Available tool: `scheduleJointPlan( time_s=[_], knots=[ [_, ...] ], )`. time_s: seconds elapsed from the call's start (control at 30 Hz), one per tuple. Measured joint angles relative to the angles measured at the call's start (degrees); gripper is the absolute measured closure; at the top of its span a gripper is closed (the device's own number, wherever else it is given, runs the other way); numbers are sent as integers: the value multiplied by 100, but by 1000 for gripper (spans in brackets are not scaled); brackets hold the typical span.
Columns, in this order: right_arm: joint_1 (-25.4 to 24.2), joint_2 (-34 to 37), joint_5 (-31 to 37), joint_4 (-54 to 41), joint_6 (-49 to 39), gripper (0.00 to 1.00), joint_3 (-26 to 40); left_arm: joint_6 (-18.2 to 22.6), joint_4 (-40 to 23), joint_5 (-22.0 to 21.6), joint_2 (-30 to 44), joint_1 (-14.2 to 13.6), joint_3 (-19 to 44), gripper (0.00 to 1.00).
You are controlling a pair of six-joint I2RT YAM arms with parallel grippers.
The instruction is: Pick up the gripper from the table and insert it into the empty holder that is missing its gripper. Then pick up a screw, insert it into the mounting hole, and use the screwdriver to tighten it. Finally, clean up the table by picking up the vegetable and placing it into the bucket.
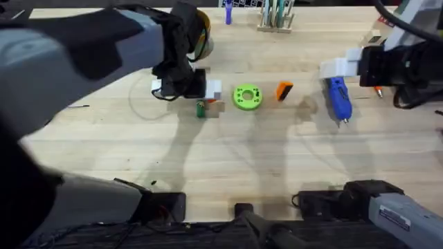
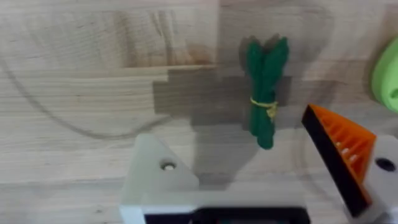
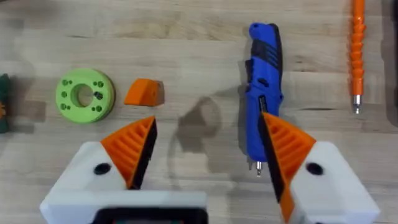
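Hovering spread-fingered above the vegetable [image 2: 265, 93], the left gripper [image 2: 261, 180] holds nothing, one holder [image 2: 158, 171] bare. Right gripper [image 3: 208, 152] hangs open beside the screwdriver [image 3: 262, 87]; the loose gripper [image 1: 284, 90] lies by the green disc [image 1: 247, 97].

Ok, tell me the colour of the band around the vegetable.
Yellow, around the dark-green vegetable; clearest in the left wrist view.

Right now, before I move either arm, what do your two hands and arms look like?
Right hand: two white blocky plastic finger mounts, each with a screw hole and an orange ribbed pad. Left hand: same white mounts, but one carries an orange ribbed pad and the other mount is bare. Arms are grey and black; the right arm's grey link bears a white label.
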Motion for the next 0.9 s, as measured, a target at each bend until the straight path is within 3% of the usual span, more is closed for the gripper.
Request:
scheduleJointPlan(
  time_s=[0.33, 0.4, 0.53, 0.57, 0.9],
  knots=[
    [0, -1, 0, 0, 0, 26, 0, -36, 164, 105, 733, 102, 47, 31],
    [0, 0, 0, 0, 0, 26, 0, -35, 183, 129, 748, 102, 65, 237],
    [0, 0, 0, 0, 0, 26, 0, -13, 194, 190, 748, 91, 86, 862],
    [0, 0, 0, 0, 0, 26, 0, 18, 192, 189, 748, 91, 95, 962],
    [0, 0, 0, 1, 0, 26, 0, 27, 118, 161, 678, 93, 94, 985]
  ],
)
